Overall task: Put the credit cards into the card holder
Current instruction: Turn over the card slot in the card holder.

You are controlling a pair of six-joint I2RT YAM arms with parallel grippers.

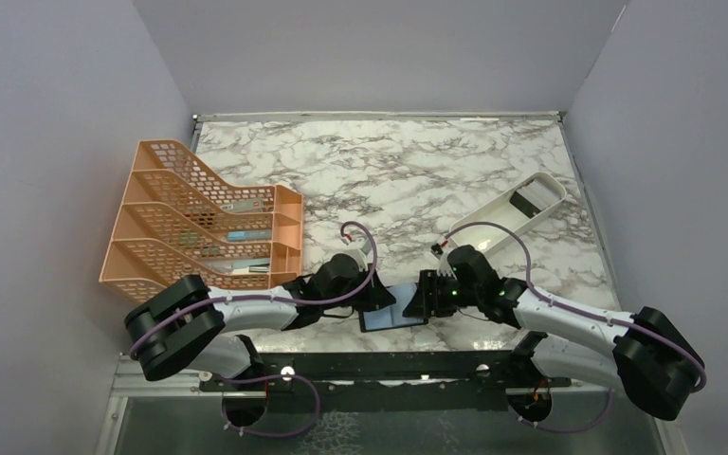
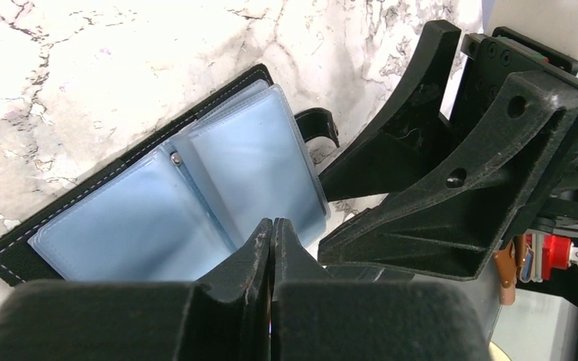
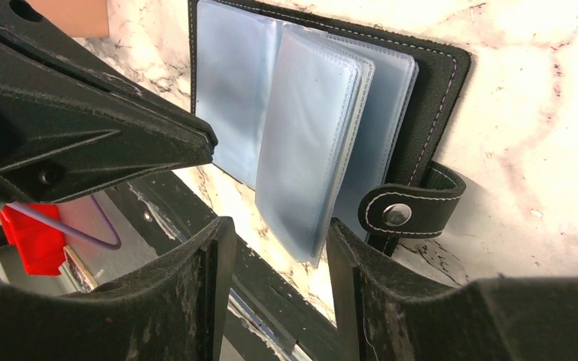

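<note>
The card holder (image 1: 393, 317) lies open on the marble table near its front edge, between my two grippers. Its blue-grey clear sleeves (image 2: 196, 188) fan out over the black cover (image 3: 436, 90), and its snap strap (image 3: 410, 207) sticks out at the side. My left gripper (image 2: 272, 226) is shut and empty, its tips just over the sleeves' edge. My right gripper (image 3: 278, 244) is open, and the lower edge of the raised sleeves (image 3: 308, 150) hangs between its fingers. No credit card shows clearly in any view.
An orange mesh file rack (image 1: 199, 223) stands at the left with a few flat items in it. A long white tray (image 1: 517, 210) at the right holds a dark flat piece (image 1: 534, 198). A small white piece with a red mark (image 1: 439, 248) is on the right arm's cable. The metal table edge (image 1: 341, 365) is just in front of the holder.
</note>
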